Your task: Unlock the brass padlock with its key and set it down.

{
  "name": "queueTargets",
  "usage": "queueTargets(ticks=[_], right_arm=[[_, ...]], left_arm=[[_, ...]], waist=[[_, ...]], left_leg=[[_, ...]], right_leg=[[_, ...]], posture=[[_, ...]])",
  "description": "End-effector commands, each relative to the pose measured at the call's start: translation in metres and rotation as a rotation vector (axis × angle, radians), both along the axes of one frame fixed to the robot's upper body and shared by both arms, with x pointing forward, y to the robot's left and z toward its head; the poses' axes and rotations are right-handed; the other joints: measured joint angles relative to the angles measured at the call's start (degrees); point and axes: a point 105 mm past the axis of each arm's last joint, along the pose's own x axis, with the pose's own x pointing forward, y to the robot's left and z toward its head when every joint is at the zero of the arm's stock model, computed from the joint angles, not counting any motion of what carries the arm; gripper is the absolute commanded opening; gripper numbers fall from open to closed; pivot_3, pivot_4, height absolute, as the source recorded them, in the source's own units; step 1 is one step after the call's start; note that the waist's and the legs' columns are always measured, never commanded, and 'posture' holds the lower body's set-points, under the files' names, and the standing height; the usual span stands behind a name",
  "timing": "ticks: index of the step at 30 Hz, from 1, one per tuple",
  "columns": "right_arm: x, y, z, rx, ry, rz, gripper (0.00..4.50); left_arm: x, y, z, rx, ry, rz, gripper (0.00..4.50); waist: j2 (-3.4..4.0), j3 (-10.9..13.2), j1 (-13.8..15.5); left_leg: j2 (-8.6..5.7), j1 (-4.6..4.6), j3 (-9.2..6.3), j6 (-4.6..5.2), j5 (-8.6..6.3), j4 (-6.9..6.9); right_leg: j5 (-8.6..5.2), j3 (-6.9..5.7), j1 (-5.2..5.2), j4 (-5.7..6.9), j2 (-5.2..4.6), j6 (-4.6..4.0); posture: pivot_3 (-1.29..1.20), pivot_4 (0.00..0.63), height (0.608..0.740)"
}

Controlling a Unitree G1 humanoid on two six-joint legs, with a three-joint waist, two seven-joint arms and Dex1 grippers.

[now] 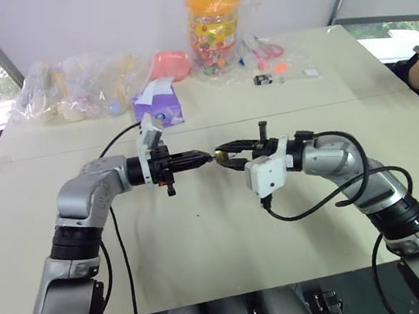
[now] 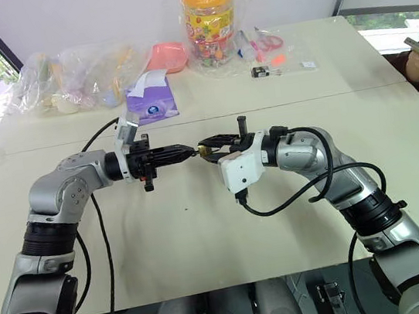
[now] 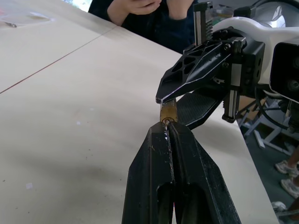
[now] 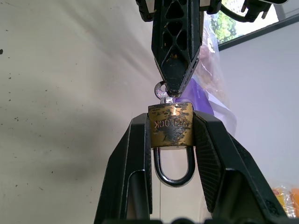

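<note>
While our right tool (image 4: pixel 170 135) clamps the small brass padlock (image 4: pixel 171 124) by its flat sides above the pale counter (image 1: pixel 205 236), its silver shackle (image 4: pixel 174 171) points back between the fingers, still seated. Our left tool (image 3: pixel 169 135) is pinched shut on the thin silvery key (image 4: pixel 161 91), which sits in the keyway. We judge both pieces rigid, light and slick, so the key's bow needs a firm pinch for turning.
</note>
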Motion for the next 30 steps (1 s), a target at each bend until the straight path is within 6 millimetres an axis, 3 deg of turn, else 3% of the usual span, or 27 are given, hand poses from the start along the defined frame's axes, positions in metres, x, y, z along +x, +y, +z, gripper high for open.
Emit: queueTargets(ticks=[1, 9, 30], right_arm=[[-0.005, 0.001, 0.020, 0.039, -0.065, 0.019, 0.71], [-0.003, 0.001, 0.021, 0.042, -0.067, 0.013, 0.71], [-0.007, 0.002, 0.017, 0.028, -0.050, 0.028, 0.71]], left_arm=[[-0.003, -0.004, 0.003, 0.024, -0.040, -0.024, 0.04], [-0.002, -0.007, -0.004, 0.038, -0.074, -0.028, 0.04], [0.000, 0.000, 0.012, -0.033, -0.079, 0.006, 0.04]], waist=[[0.00, 0.0, 0.0], [0.00, 0.0, 0.0], [0.00, 0.0, 0.0]], left_leg=[[0.00, 0.00, 0.00, 0.00, 0.00, 0.00], [0.00, 0.00, 0.00, 0.00, 0.00, 0.00], [0.00, 0.00, 0.00, 0.00, 0.00, 0.00]], right_leg=[[0.00, 0.00, 0.00, 0.00, 0.00, 0.00], [0.00, 0.00, 0.00, 0.00, 0.00, 0.00], [0.00, -0.01, 0.00, 0.01, 0.00, 0.00]], posture=[[0.00, 0.150, 0.737], [0.00, 0.150, 0.737], [0.00, 0.150, 0.737]])
